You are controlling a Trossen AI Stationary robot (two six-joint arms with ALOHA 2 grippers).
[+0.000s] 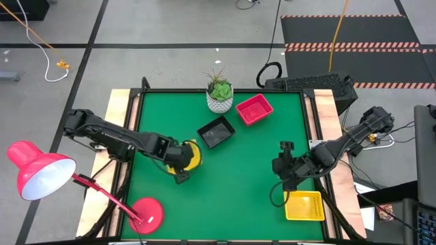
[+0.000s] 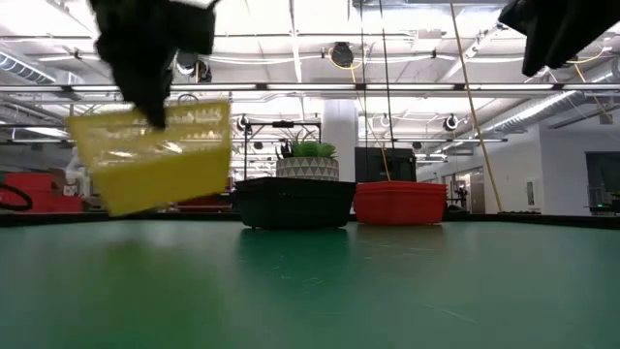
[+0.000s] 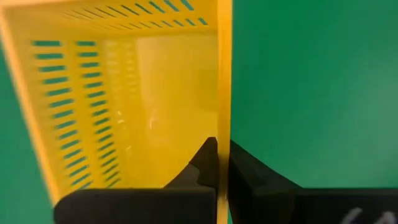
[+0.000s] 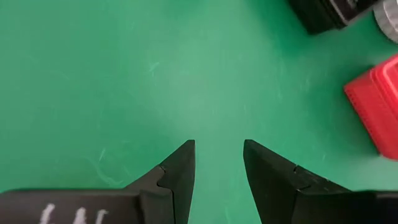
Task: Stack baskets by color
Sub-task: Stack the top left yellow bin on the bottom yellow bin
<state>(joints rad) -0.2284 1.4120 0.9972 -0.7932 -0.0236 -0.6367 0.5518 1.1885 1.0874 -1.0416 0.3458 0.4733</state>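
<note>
table [image 1: 252, 177]: green top, I see four basket spots from overhead, stacks look mostly sorted already.
yellow stack [image 1: 304, 205]: sits at the near right corner of the table, just beside my right arm; I judge this is the drop target.
black stack [image 1: 216, 131]: mid-table, near the plant pot [image 1: 219, 95], not my concern now.
red stack [image 1: 253, 109]: just right of the pot, well apart from the yellow one.
carried yellow basket [image 3: 124, 93]: tilted, lifted clear of the table in the low view, left of centre.
left gripper [image 3: 217, 168]: fingers pinched tight on one side wall of that carried yellow basket, one inside, one outside.
right gripper [image 4: 217, 162]: fingers parted, nothing between them, hovering over bare green near the yellow stack.
how I'd do it: carry across low and level, square the basket to the stack before dropping, keep right arm out of the path; thin-wall pinch may let it swing.
</note>
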